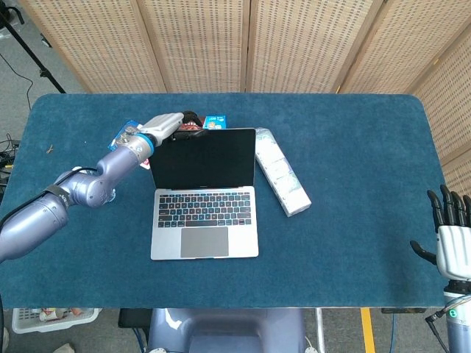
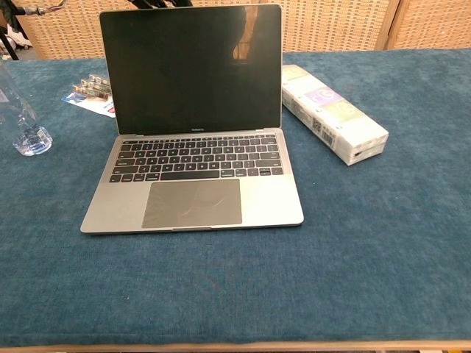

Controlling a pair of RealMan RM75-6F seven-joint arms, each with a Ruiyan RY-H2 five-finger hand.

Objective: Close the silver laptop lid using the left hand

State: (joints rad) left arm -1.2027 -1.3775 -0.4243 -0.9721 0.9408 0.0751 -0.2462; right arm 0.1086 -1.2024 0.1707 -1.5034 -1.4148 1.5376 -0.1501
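Reaching behind open laptop lid (image 1: 203,157) top edge, left hand (image 1: 166,124), finger state unclear

Blue-covered table before woven screens

A folding screen (image 1: 243,44) of woven panels is seen across the top of the frame; grey floor (image 1: 18,73) and a black tripod leg (image 1: 29,51) are shown upper left.
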